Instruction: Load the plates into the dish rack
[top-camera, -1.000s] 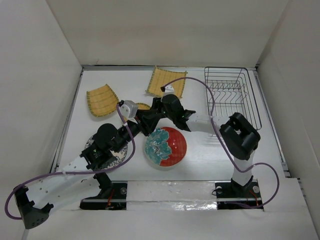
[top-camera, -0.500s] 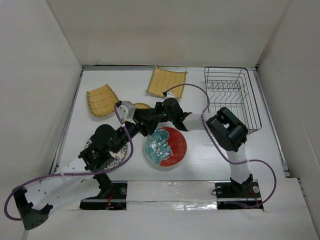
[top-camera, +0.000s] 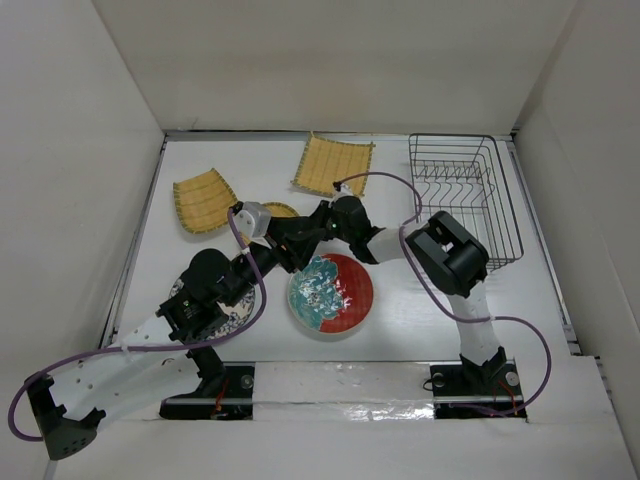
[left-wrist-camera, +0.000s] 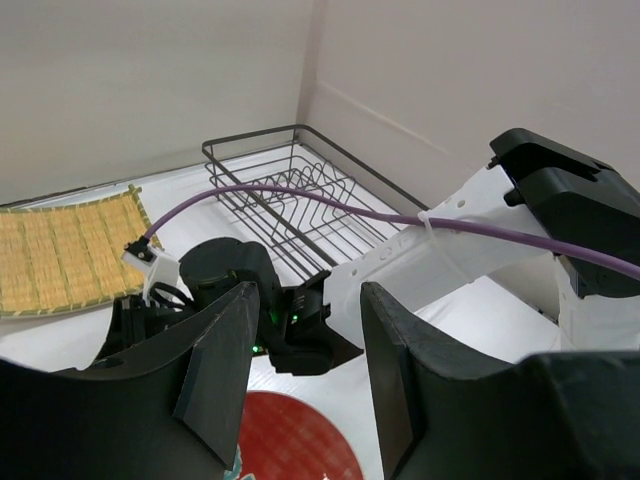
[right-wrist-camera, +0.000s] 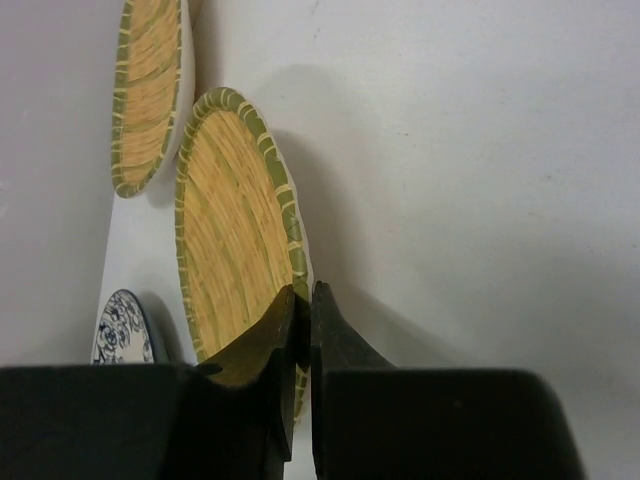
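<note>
5 plates in all: 1 red plate (top-camera: 345, 297), 1 speckled plate (top-camera: 238, 314), 1 small yellow plate (right-wrist-camera: 235, 250), and 2 square ones, i.e. left square plate (top-camera: 204, 200) and far square plate (top-camera: 333, 163). 1 rack (top-camera: 452, 137). All 5 plates are outside the rack.

R gripper (right-wrist-camera: 304, 298) is clenched on the small yellow plate's rim, fingers nearly meeting w/ the rim between. Can't tell if that plate is off the table (top-camera: 400, 325). It sits mid-table, just beyond the red plate, btwn the 2 square plates.

L gripper (left-wrist-camera: 307, 295) is partly open and holds nothing. It's over the red plate's far edge, close beside the R wrist. Speckled plate is near-left, mostly hidden under the L arm. Rack is in the far-right corner, well apart from both grippers.
</note>
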